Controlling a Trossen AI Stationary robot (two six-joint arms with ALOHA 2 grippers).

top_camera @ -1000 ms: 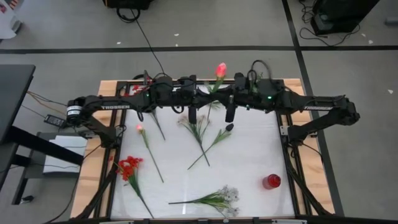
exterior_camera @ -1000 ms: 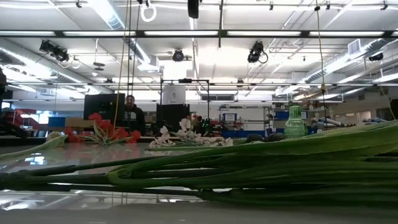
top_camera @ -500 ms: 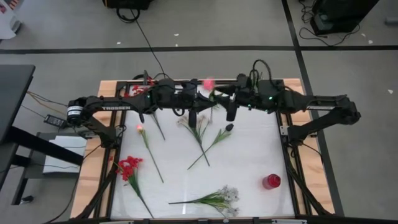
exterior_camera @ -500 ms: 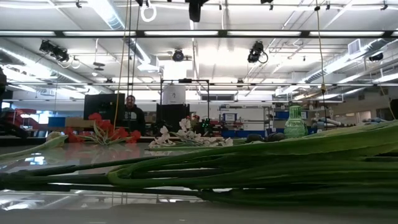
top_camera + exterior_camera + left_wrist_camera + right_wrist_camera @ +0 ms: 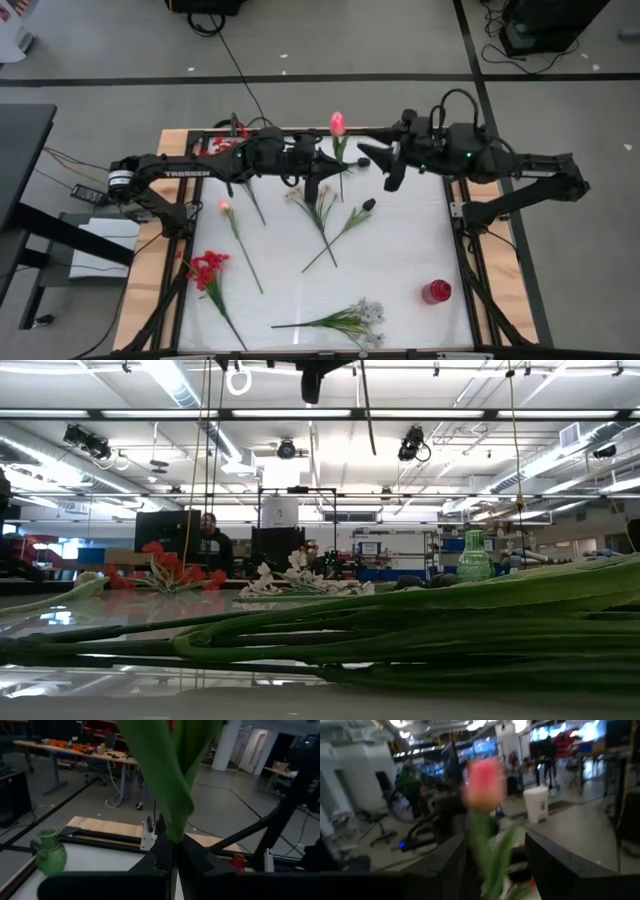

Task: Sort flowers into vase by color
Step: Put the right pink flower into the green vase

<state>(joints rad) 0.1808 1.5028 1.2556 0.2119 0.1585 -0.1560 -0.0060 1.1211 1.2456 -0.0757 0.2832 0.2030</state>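
A pink tulip (image 5: 337, 124) with a green stem is held high over the table's far middle by my left gripper (image 5: 330, 165), which is shut on it. My right gripper (image 5: 370, 160) stands open just to the tulip's right. In the right wrist view its fingers sit either side of the bloom (image 5: 482, 787), apart from it. Flat on the table lie another pink tulip (image 5: 226, 208), a red cluster (image 5: 208, 268), white sprays (image 5: 362, 318) (image 5: 312, 200) and a dark bud (image 5: 368, 204). My left gripper pinches the tulip's stem and a leaf (image 5: 176, 832) between its two fingers, below the bloom. The fingers are level, point toward the table's right and lie across the stem. The tulip is lifted clear, bloom up and leaning toward the far edge, its stem end (image 5: 366, 405) hanging below.
A red vase (image 5: 437, 291) stands at the near right of the white table. A green vase (image 5: 50, 852) stands near the far right corner. Wooden rails (image 5: 140, 290) edge the table. People and desks show in the room beyond.
My right gripper has let go of the tulip and drawn back toward the table's right edge, rising a little. The tulip stays in my left gripper, and its bloom has swung toward the table's left.
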